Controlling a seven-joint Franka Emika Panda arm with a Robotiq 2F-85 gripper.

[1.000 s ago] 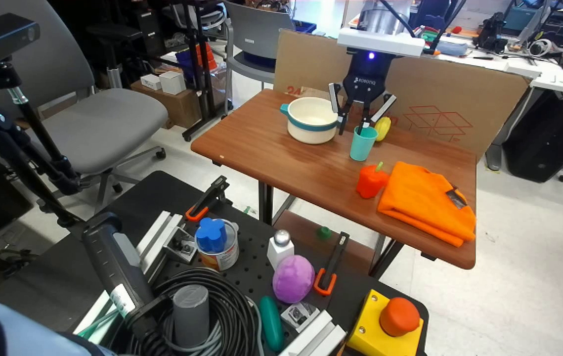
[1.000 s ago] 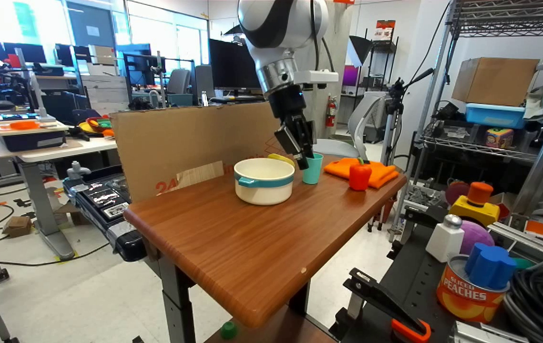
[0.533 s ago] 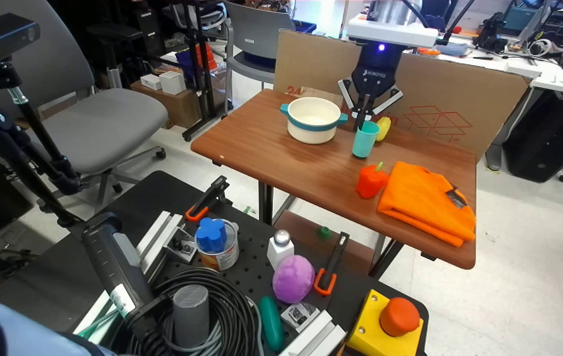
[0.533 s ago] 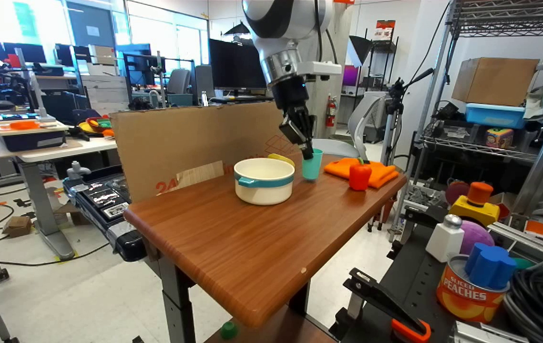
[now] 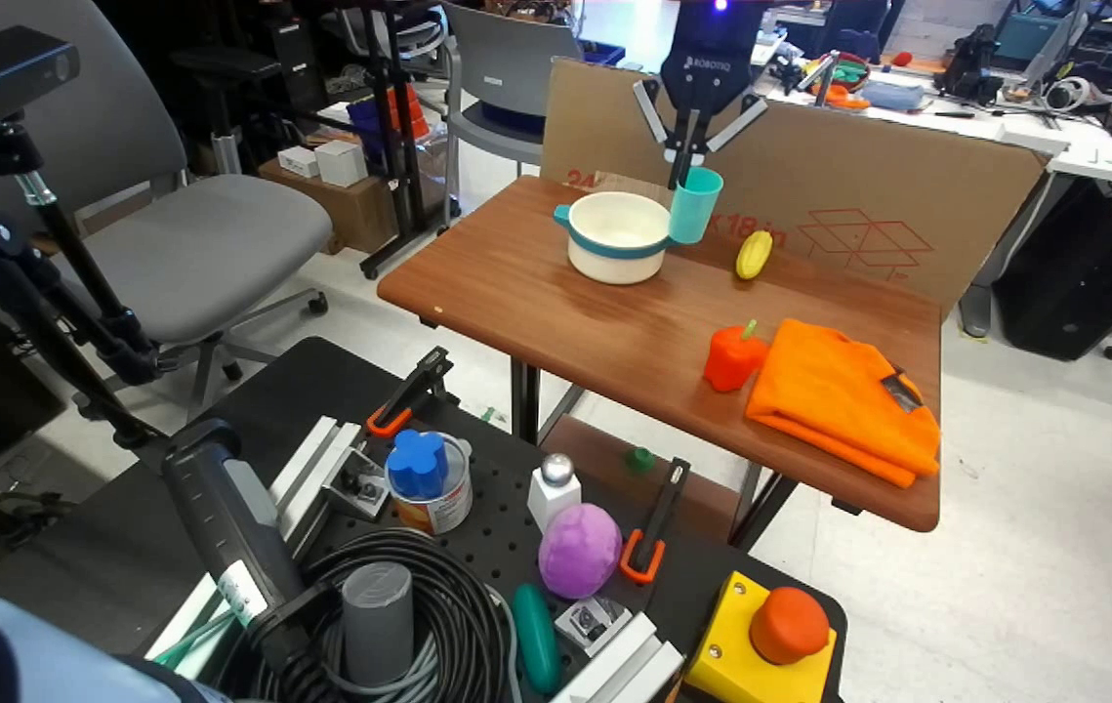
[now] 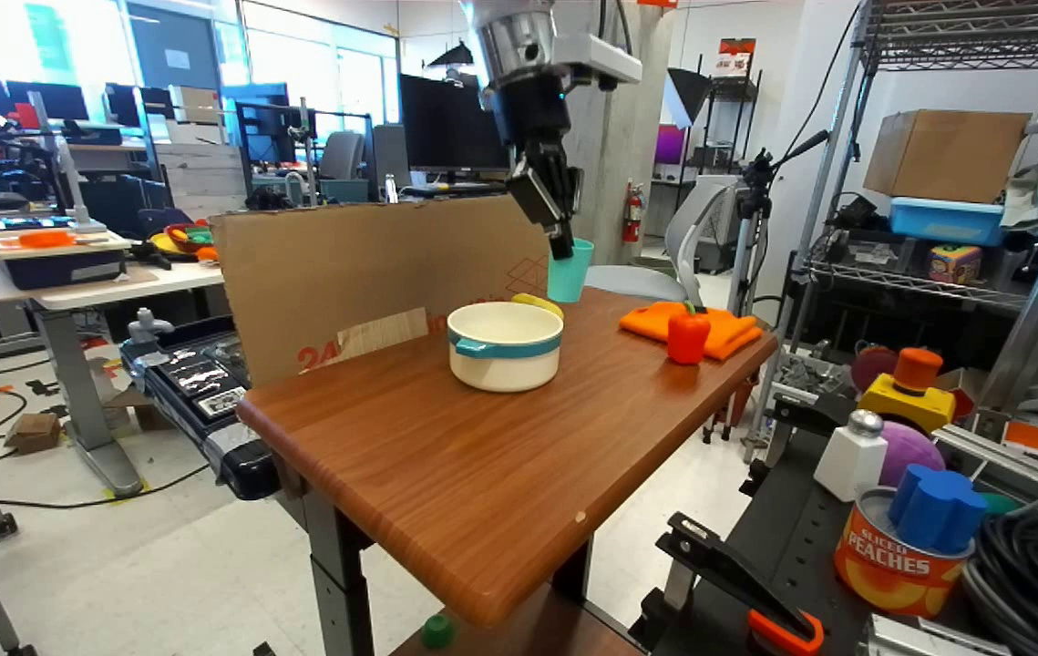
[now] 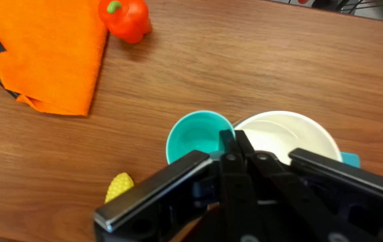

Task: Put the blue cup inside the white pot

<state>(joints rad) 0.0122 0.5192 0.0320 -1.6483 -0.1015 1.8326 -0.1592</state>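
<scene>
The blue cup [image 5: 699,207] hangs above the table, slightly tilted, in both exterior views [image 6: 570,273]. My gripper [image 5: 680,174] is shut on the cup's rim wall, with one finger inside the cup and one outside. The same grip shows in the wrist view, where the gripper [image 7: 233,135] pinches the right side of the cup [image 7: 191,132]. The white pot [image 5: 616,266] stands upright on the table beside the cup [image 6: 505,371]. In the wrist view the pot [image 7: 300,125] lies right of the cup and is partly hidden behind the fingers. The part of its inside that shows holds nothing.
A yellow corn-like object [image 5: 754,255] lies on the table [image 5: 516,283] right of the pot. An orange-red pepper [image 5: 734,358] and a folded orange cloth [image 5: 844,400] lie further right. A cardboard sheet [image 5: 868,195] stands along the table's back edge.
My gripper, shut on the cup's rim, has lifted the cup from the table. It has then carried it higher and towards the pot. The pot has not moved.
</scene>
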